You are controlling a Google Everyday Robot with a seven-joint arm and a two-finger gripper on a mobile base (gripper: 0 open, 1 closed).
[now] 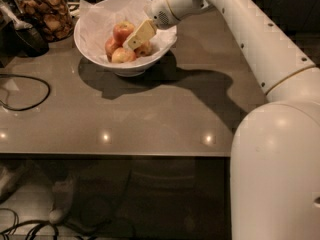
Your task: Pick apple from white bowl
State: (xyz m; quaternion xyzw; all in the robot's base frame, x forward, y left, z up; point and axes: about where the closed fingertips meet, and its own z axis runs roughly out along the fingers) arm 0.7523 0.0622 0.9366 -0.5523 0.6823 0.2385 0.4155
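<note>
The white bowl (95,44), lined with crumpled white paper, stands at the back left of the grey table. Several apples lie in it. The reddest apple (123,31) is at the back of the pile, with paler apples in front of it (121,56) and to the left (110,46). My gripper (131,43) reaches down into the bowl from the right. Its tip is among the apples, just below and right of the red apple. It partly hides another apple (146,49).
A glass jar of brown snacks (44,11) stands left of the bowl, with a dark object (27,36) beside it. A black cable (25,91) loops on the table's left. My white arm (260,44) spans the right side. The table's front edge runs across mid-frame.
</note>
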